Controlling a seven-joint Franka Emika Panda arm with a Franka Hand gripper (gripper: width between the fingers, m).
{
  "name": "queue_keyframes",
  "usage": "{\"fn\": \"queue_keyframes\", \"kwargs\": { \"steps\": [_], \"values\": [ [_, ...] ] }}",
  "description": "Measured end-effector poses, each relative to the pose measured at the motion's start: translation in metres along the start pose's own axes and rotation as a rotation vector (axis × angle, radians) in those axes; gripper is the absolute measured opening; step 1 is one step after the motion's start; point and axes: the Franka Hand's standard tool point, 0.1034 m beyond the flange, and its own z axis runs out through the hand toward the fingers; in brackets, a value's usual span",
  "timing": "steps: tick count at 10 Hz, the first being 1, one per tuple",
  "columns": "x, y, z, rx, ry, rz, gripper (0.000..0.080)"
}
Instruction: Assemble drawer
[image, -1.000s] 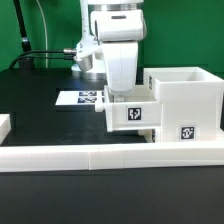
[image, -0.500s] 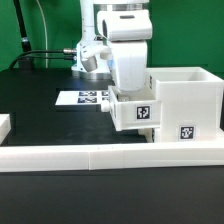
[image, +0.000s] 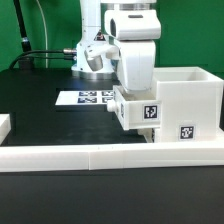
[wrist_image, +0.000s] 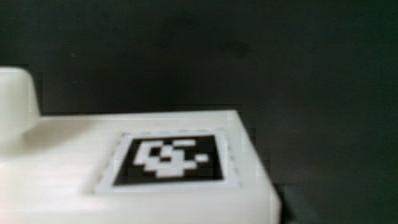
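In the exterior view my gripper (image: 134, 92) reaches down into a small white drawer tray (image: 132, 112) and is shut on it; the fingertips are hidden inside. The tray is lifted slightly, level, and shows a black-and-white tag on its front. It touches the left side of the tall white box-shaped housing (image: 188, 98), which also carries a tag low on its front. The wrist view shows a white tray surface with a tag (wrist_image: 171, 160) against the dark table. A second tray shows partly, below the first.
A low white border wall (image: 90, 156) runs along the front, with a white block (image: 4, 126) at the exterior view's left edge. The marker board (image: 82, 98) lies flat behind the tray. Cables and a green backdrop stand at the back.
My gripper has carried the tray toward the exterior view's right, up against the housing's left side.
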Motion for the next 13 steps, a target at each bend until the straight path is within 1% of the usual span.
{"fn": "queue_keyframes", "kwargs": {
  "steps": [1, 2, 3, 4, 5, 6, 7, 8, 9, 11, 13],
  "values": [
    [0.000, 0.001, -0.003, -0.005, -0.001, 0.003, 0.0304],
    [-0.001, 0.003, -0.009, -0.014, -0.004, 0.006, 0.0454],
    [-0.003, 0.005, -0.016, -0.025, -0.007, 0.010, 0.0454],
    [-0.007, 0.007, -0.025, -0.038, -0.012, 0.014, 0.0596],
    [-0.011, 0.008, -0.031, -0.045, -0.016, 0.020, 0.0633],
    [-0.019, 0.009, -0.038, -0.046, -0.022, 0.014, 0.0645],
    [-0.030, 0.008, -0.043, -0.043, -0.028, -0.016, 0.0645],
    [-0.047, 0.006, -0.043, -0.037, -0.032, -0.030, 0.0648],
    [-0.061, 0.003, -0.040, -0.031, -0.033, -0.016, 0.0648],
    [-0.058, 0.003, -0.039, -0.031, -0.032, -0.005, 0.0648],
    [-0.059, 0.003, -0.038, -0.029, -0.031, -0.003, 0.0648]
  ]
}}
